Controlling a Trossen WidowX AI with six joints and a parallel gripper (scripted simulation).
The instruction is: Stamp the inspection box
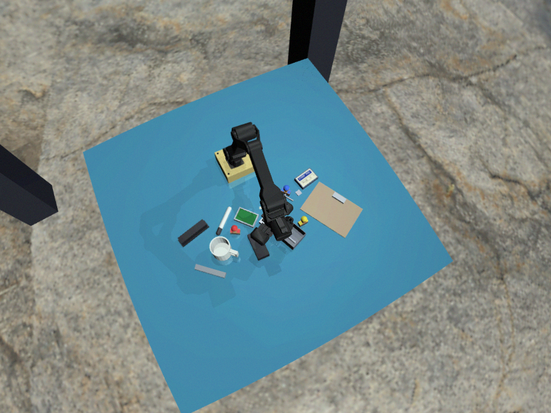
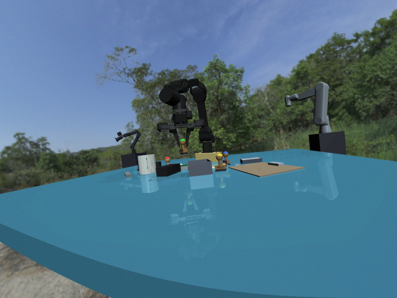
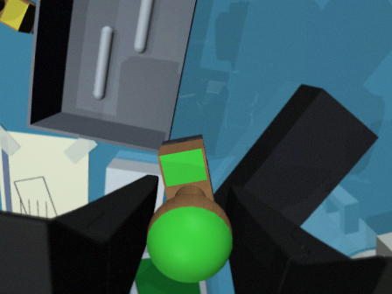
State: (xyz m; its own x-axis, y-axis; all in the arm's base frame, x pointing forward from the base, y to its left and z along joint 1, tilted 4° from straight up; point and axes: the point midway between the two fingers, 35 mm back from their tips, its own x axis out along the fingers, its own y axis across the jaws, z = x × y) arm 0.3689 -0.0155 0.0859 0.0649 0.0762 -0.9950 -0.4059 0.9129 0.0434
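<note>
My gripper (image 2: 182, 145) (image 3: 192, 192) is shut on the green-knobbed stamp (image 2: 182, 141) (image 3: 189, 245). It holds the stamp roughly upright in the air; its print face is hidden. In the wrist view it hangs near the grey tray's corner, beside the black block. The cream card (image 3: 61, 153) lies taped down at the left of the wrist view. Its box outline (image 3: 29, 179) holds thin dark strokes, but I cannot read them. The green ink pad (image 1: 246, 216) (image 3: 164, 280) is partly hidden below the stamp in the wrist view.
Grey tray (image 1: 297, 243) (image 3: 109, 133), black block (image 1: 259, 247) (image 2: 168, 170) (image 3: 306, 162), yellow HOLD stamp (image 1: 303, 220) (image 2: 220, 166), red stamp (image 1: 234, 229) (image 2: 167, 158), blue stamp (image 1: 286, 188) (image 2: 225, 154), white mug (image 1: 218, 251) (image 2: 146, 164), marker (image 1: 225, 216), clipboard (image 1: 329, 215) (image 2: 262, 170), grey bar (image 1: 210, 270).
</note>
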